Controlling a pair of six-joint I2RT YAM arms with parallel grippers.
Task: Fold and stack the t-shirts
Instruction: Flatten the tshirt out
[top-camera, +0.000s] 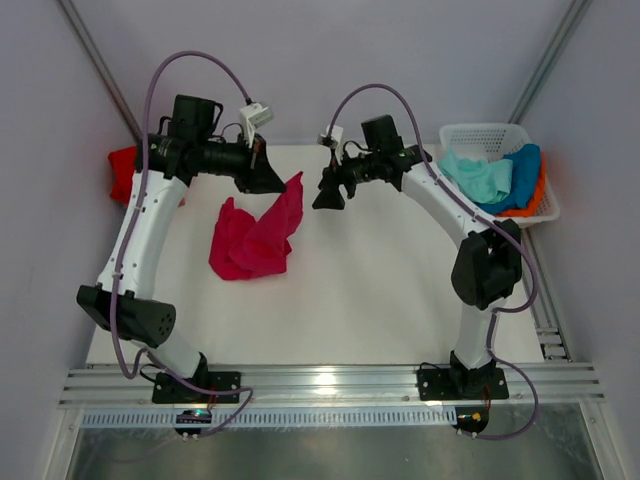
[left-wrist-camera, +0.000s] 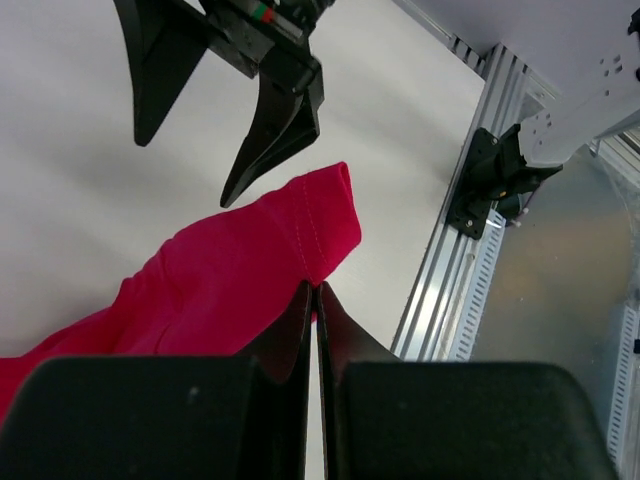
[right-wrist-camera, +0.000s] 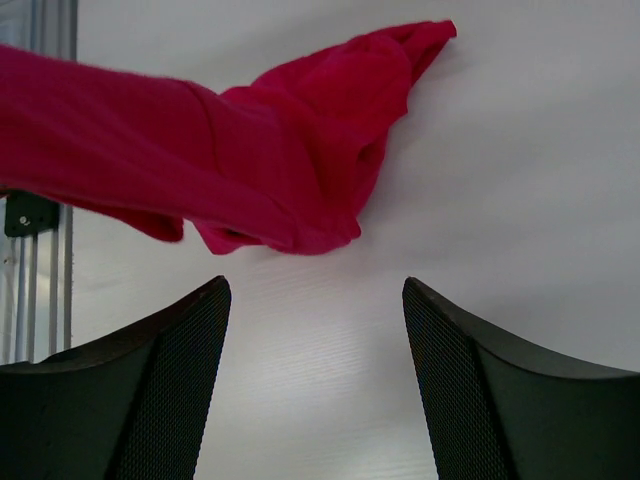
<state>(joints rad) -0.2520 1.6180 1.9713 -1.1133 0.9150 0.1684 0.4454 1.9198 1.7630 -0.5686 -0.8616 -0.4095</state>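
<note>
White table (top-camera: 400, 300) | left gripper (left-wrist-camera: 314, 290) pinching crimson t-shirt (left-wrist-camera: 230, 270) | right gripper (right-wrist-camera: 314, 285) spread wide

Bright even light, soft faint shadows, sharp focus

1. Crumpled crimson-pink cloth t-shirt (top-camera: 255, 240) lies on the white flat table (top-camera: 380, 300).
2. Red cloth t-shirt (top-camera: 122, 170): well left of it, farther back.
3. White plastic lattice basket (top-camera: 485, 130): well right of it, farther back, holding mint-green cloth t-shirt (top-camera: 480, 178), blue cloth t-shirt (top-camera: 520, 170), orange cloth t-shirt (top-camera: 538, 197).
</note>
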